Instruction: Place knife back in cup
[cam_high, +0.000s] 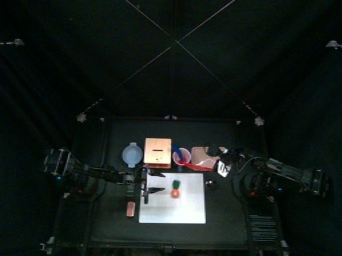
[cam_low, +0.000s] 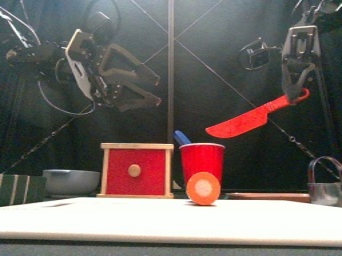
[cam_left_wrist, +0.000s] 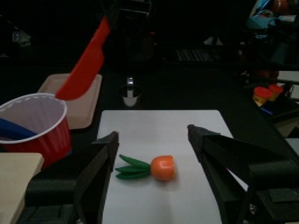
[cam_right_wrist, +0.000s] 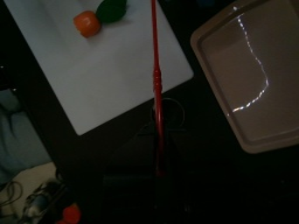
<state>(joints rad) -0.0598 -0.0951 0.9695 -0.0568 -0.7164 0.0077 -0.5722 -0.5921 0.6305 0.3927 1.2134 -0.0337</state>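
Note:
The red knife (cam_low: 251, 119) hangs in the air, slanting down toward the left, its handle end in my right gripper (cam_low: 297, 92), which is shut on it. In the right wrist view the knife (cam_right_wrist: 156, 87) shows edge-on as a thin red line over the white board's edge. The red cup (cam_low: 202, 160) stands below and left of the blade tip, with a blue thing inside; it also shows in the left wrist view (cam_left_wrist: 30, 122) and from above (cam_high: 183, 155). My left gripper (cam_left_wrist: 149, 138) hovers open over the white board (cam_left_wrist: 176, 122).
An orange toy vegetable (cam_left_wrist: 163, 167) with green leaves lies on the board. A red box in a wooden frame (cam_low: 138, 170) and a blue-grey dish (cam_low: 70, 180) stand left of the cup. A pale tray (cam_right_wrist: 251, 79) lies to the right.

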